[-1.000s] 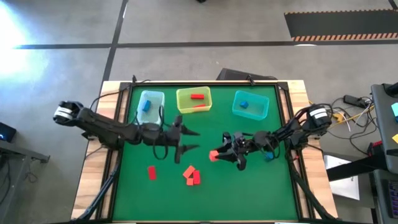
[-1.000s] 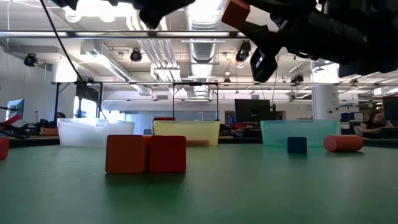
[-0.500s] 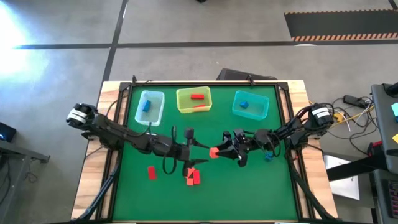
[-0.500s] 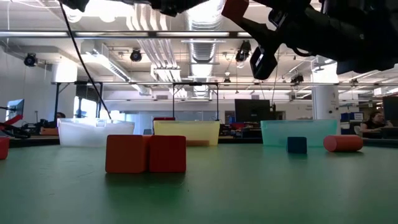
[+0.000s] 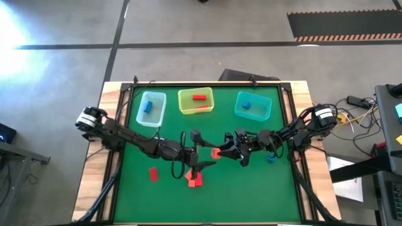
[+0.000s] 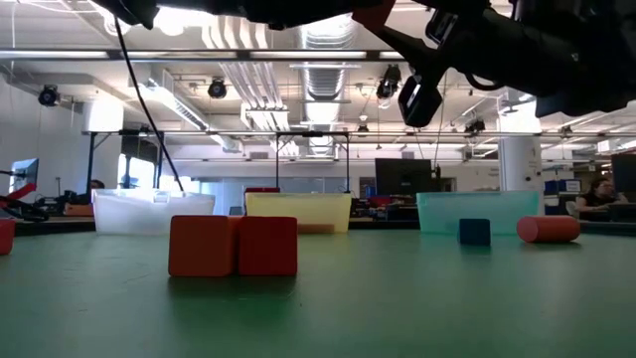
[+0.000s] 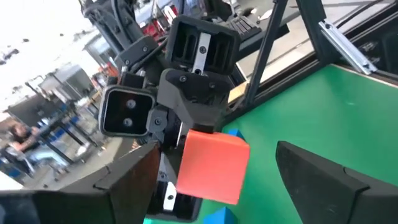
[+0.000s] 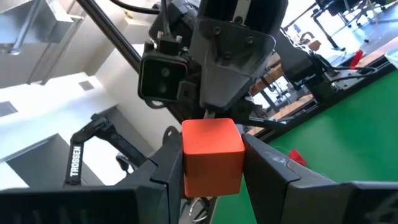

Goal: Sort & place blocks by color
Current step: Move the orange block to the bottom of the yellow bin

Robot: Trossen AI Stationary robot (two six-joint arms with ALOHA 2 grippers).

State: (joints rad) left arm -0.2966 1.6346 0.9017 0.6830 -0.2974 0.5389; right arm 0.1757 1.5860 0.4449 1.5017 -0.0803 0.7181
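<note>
An orange-red cube [image 5: 215, 152] is held in the air by my right gripper [image 5: 221, 152], over the middle of the green table. It fills the right wrist view between that gripper's [image 8: 211, 158] fingers. My left gripper [image 5: 204, 150] is open and faces the right one. Its two fingers stand on either side of the cube [image 7: 212, 165] with gaps, touching nothing. More blocks rest flat on the table: a red one [image 5: 153, 174], an orange-red cluster [image 5: 194, 179] and a blue one [image 5: 271, 157]. My right gripper pinches the orange-red cube by two opposite side faces [image 8: 186, 163] between its two fingers [image 8: 163, 171]. The fingers come in level from the table's right. The cube is lifted clear of the table and sits squarely in the hold.
Three bins stand in a row near the far edge: clear [image 5: 151, 117] with a blue block, yellow [image 5: 196, 110] with red blocks, teal [image 5: 252, 115] with a blue block. In the low view, two red cubes [image 6: 234, 246] sit nearby and a red cylinder [image 6: 548, 229] farther right.
My left arm has reached toward the table's right and slightly toward the near edge. Its open fingers now flank the cube that my right gripper holds. The right gripper and the cube have stayed almost still in the air.
</note>
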